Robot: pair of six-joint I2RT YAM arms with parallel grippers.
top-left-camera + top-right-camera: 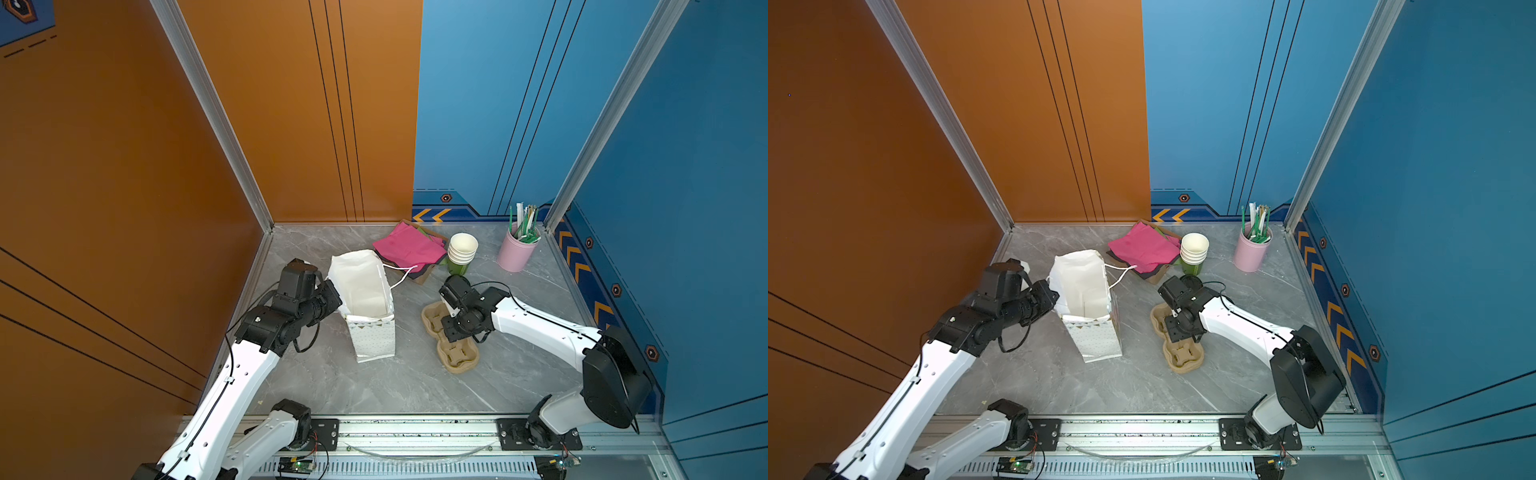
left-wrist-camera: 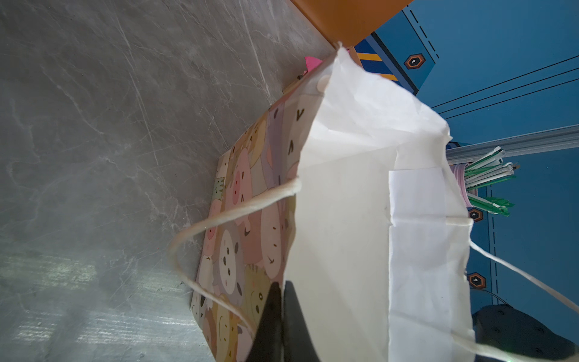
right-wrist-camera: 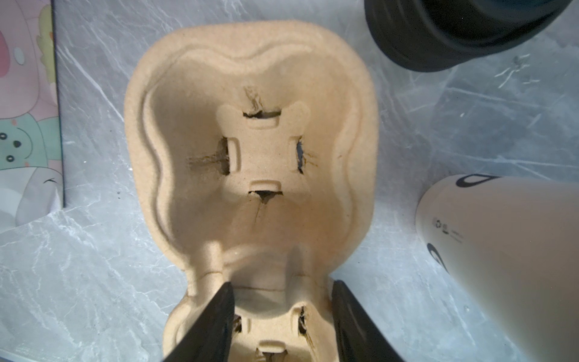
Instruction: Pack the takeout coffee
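My left end effector (image 2: 282,288) pinches the bag (image 2: 344,219) rim; my right end effector (image 3: 282,283) gapes over the carrier (image 3: 250,78). The cup (image 3: 501,250) lettering's too cropped to read; the counter (image 3: 438,131) is grey marble.

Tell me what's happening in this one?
The left gripper is pinched shut on the rim of the paper bag, which stands open on the table. The right gripper, jaws apart, straddles the narrow middle of the pulp cup carrier. The white lettered cup is beside the carrier, not yet packed.

place: robot test cell, café set | signs: wall panels (image 1: 124,166), arm rail (image 1: 415,430) at bottom, cups (image 1: 462,253), straws (image 1: 524,220) centre right
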